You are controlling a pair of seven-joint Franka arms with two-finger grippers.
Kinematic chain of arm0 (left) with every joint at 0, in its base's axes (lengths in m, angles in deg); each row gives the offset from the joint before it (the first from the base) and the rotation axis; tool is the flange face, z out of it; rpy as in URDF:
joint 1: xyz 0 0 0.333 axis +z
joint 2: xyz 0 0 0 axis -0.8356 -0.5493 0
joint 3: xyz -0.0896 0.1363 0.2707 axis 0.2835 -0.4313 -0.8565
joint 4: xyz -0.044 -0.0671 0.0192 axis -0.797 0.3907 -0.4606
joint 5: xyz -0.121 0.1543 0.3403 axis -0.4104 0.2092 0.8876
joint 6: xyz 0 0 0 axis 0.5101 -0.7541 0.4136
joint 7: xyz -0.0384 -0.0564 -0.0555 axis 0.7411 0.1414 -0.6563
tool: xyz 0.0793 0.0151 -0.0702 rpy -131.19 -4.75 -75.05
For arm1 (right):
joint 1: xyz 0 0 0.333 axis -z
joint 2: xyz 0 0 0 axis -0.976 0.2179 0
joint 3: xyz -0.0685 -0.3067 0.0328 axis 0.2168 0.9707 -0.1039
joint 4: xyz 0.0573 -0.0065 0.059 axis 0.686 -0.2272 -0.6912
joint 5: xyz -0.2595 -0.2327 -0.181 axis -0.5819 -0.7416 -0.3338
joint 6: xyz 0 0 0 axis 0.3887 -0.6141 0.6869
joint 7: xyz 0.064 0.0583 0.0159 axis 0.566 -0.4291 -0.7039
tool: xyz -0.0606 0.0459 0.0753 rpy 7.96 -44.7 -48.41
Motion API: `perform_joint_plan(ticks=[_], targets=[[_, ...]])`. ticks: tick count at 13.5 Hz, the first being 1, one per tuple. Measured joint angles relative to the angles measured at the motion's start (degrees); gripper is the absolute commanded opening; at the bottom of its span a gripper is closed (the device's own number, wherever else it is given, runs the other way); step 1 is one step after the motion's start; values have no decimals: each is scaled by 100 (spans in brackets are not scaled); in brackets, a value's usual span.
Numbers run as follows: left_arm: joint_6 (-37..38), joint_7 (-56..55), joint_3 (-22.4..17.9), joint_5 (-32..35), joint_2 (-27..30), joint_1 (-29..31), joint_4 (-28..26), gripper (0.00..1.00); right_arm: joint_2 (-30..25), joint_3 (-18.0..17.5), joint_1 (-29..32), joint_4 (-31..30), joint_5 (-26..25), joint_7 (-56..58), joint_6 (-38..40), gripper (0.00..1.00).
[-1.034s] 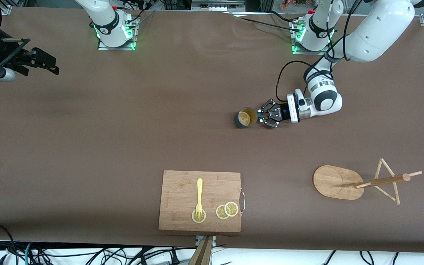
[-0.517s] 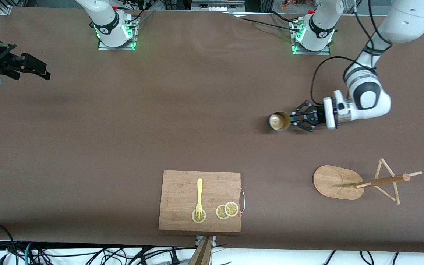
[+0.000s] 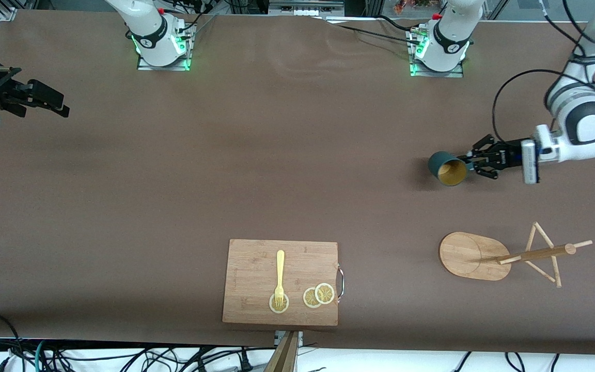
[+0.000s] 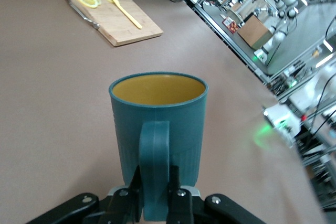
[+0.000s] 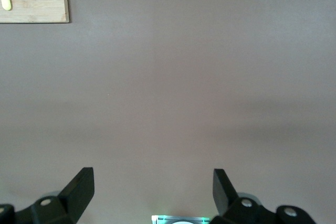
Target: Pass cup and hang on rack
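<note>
I have the left gripper point(image 3: 472, 165) pinched shut on the handle of the cup point(image 3: 448, 169), carried over bare table toward the left arm's end. The rack point(image 3: 504, 255) stands upright, nearer the front camera. Thin handle grip — the cup could swing. Right gripper point(image 3: 44, 98) waits, jaws spread.

The cup point(image 3: 448, 169) is a small dark teal mug with faintly ribbed sides, a loop handle and a yellowish-tan inside. It is up in the air, tipped on its side with its mouth turned toward the front camera, pinched by its handle in the left claw point(image 3: 472, 162) over bare bench point(image 3: 277, 155).

The rack point(image 3: 504, 256) is a light wooden mug tree with an oval base, a pole and thin pegs, standing at the left arm's end of the bench, nearer the front camera than the spot beneath the cup.
</note>
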Motion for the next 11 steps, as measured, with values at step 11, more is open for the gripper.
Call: perform_joint_plan(ticks=[11], targets=[[710,-7212,75,555,70,207,2063,0,17,0,2,1,-84,-1,3,100]])
